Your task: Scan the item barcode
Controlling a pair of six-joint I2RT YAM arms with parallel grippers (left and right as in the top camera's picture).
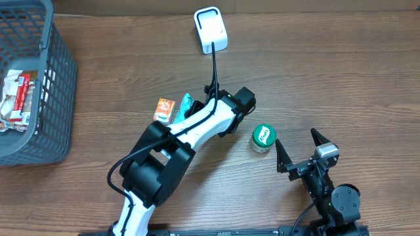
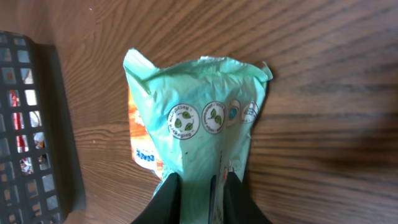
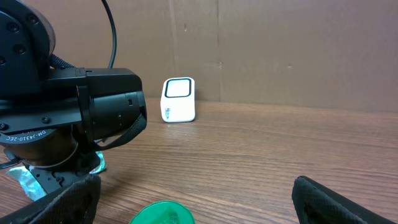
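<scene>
1. The left claw (image 2: 200, 186) is closed on the lower end of a mint-green pouch (image 2: 199, 106), one black finger (image 2: 163, 202) pressing each side of it.
2. The pouch sits around the middle of the counter (image 1: 341, 65). Its crinkled top points away from the claw, and a row of small round leaf emblems shows on its face.
3. An orange packet (image 2: 138, 134) lies just on the pouch's left. The pouch seems to overlap its edge, though the wrist view does not show whether they touch.
4. A grey slatted basket (image 1: 56, 98) stands at the far-left corner of the counter. It holds wrapped packets (image 1: 16, 98) in red and white, heaped against its right side.
5. A white scanner (image 1: 210, 29) stands near the middle of the far edge, with the left arm's own black cable looping up near it.
6. A green-lidded jar (image 1: 263, 137) stands upright toward the near edge, between the two arms. Its lid is on, so what it holds cannot be told.
7. The right claw (image 1: 295, 136) hangs just beside the jar on its right, jaws spread wide, gripping nothing.
</scene>
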